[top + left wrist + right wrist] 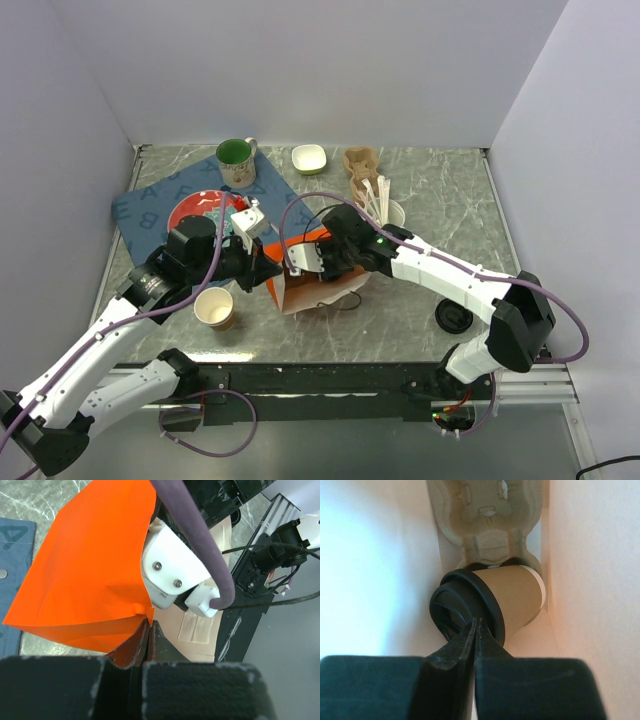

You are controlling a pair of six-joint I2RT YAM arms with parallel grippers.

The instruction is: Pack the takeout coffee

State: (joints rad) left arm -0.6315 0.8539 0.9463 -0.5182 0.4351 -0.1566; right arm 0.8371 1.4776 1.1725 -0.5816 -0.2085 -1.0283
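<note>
The only writing that can be read is on the blue mat [150, 210] at the far-left corner of the tabletop [440, 200]: dark blue capital letters, an A and a B among them. The print on the green mug [237, 160] at the mat's far edge is too small to read.

The overhead view shows the orange bag [90, 565] standing at the middle of the tabletop with both arms meeting at it, but little of its inside. There, too, a lidless tan cup [214, 308] stands by the near edge on the left. A loose black lid [455, 318] lies by the near edge on the right.

Only the right wrist view looks deep into the bag. The takeout coffee [515, 597] lies there tilted on its side, its black lid towards the camera. Its side rests against a moulded cardboard carrier [487, 525] further in. The right gripper [475, 625] has its jaws drawn together with no gap showing. Its tips are at the lid's rim, and I cannot tell whether they pinch it.

The left wrist view shows the left gripper [149, 627], clamped on the bag's orange edge. Just beyond it, the right arm's white wrist housing [170, 570] and a purple cable [200, 535] fill the bag's mouth.
</note>
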